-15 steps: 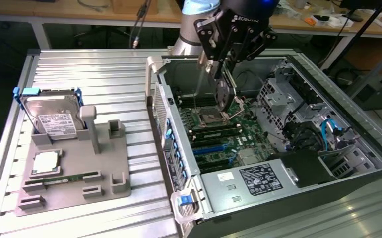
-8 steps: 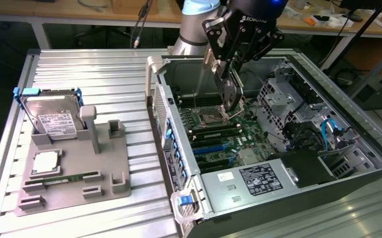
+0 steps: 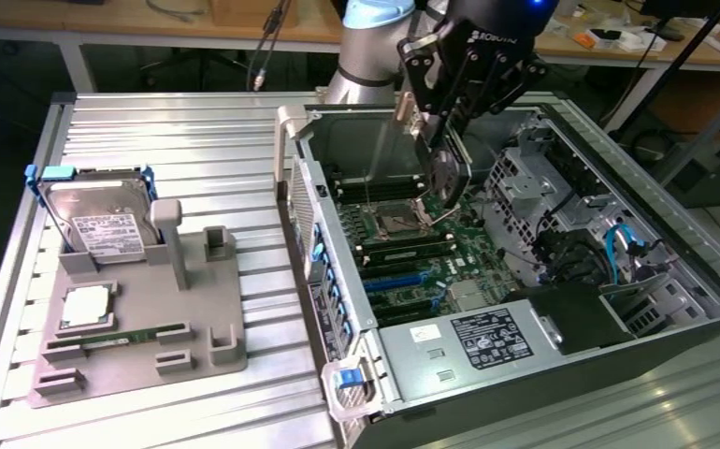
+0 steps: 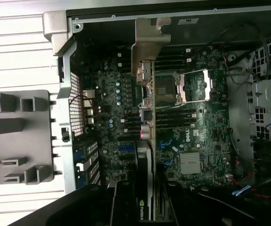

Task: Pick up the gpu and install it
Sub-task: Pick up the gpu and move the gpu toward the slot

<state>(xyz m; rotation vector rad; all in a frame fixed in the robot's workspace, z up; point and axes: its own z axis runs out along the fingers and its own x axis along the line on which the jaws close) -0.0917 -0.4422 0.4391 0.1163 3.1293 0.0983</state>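
Gripper [image 3: 453,112] clamped on the gpu [image 3: 445,182], which hangs edge-down beneath it, over the open case's motherboard [image 3: 416,257].

on the slatted metal table [image 3: 173,150], a grey fixture [image 3: 198,309] held an upright hard drive [image 3: 105,220], a processor chip [image 3: 86,307] and a memory stick [image 3: 123,337]. to the exterior view's right lay an open computer case [image 3: 560,402], motherboard [image 3: 397,253] and power supply [image 3: 485,337] exposed.

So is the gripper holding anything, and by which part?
Yes: the gpu, with the gripper clamped across its flat faces near the upper edge, card hanging over the motherboard.
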